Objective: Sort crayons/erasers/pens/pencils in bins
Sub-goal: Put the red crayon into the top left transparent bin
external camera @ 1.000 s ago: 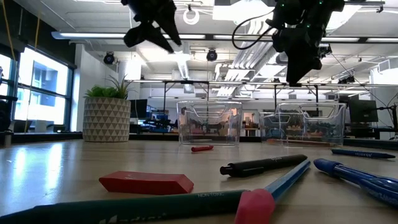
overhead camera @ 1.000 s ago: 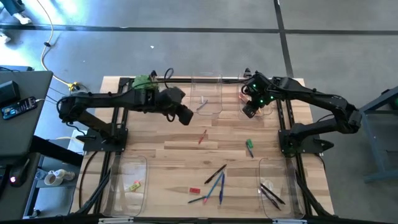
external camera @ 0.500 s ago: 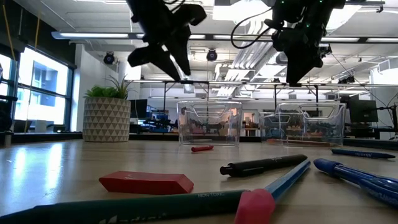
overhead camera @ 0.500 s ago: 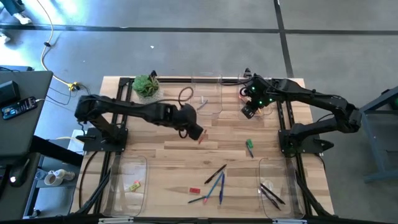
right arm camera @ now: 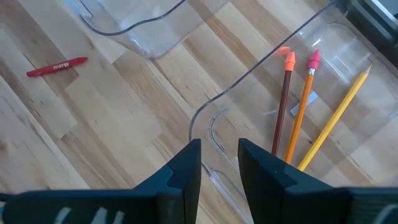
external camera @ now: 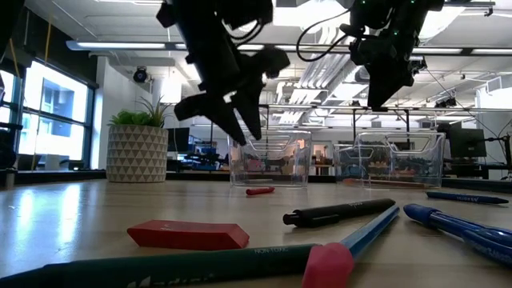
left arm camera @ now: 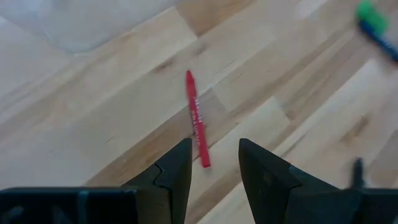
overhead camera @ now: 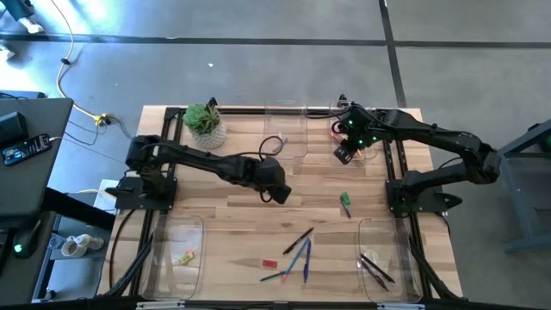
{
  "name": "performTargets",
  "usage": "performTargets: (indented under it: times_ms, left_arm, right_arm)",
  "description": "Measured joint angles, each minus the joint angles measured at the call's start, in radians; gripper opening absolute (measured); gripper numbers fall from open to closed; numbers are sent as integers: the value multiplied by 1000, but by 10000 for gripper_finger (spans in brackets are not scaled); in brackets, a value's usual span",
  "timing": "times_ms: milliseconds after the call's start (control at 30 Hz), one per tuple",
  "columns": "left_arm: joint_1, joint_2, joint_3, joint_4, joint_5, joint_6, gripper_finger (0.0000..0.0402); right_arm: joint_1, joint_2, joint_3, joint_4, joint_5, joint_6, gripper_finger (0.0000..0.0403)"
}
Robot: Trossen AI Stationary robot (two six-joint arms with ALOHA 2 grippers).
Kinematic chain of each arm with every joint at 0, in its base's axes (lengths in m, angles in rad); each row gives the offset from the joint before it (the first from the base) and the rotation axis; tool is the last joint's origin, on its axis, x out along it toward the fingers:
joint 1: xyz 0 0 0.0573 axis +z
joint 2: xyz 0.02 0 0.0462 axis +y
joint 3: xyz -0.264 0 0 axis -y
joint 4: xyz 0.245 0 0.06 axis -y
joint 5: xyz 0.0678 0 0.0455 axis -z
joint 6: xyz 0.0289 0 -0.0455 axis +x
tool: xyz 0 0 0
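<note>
Left tool [left arm camera: 210,163] open above red crayon [left arm camera: 197,119], label unreadable, right tool [right arm camera: 219,163] open, empty

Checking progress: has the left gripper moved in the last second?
Yes. The left gripper went from beside the plant out to mid-table, over the red crayon.

Two matte-black jointed arms, looped dark cables, seemingly green lights near right end effector [overhead camera: 344,155].

Both claws [left arm camera: 210,163] [right arm camera: 219,163] parted, empty.
</note>
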Motion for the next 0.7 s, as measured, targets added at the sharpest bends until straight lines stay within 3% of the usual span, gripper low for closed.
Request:
performTargets:
  times_ms: [700]
  left_arm:
    - [-7,119,0,74,-43,4,119]
  right_arm:
    - [0,0,0,42,-1,-10,99]
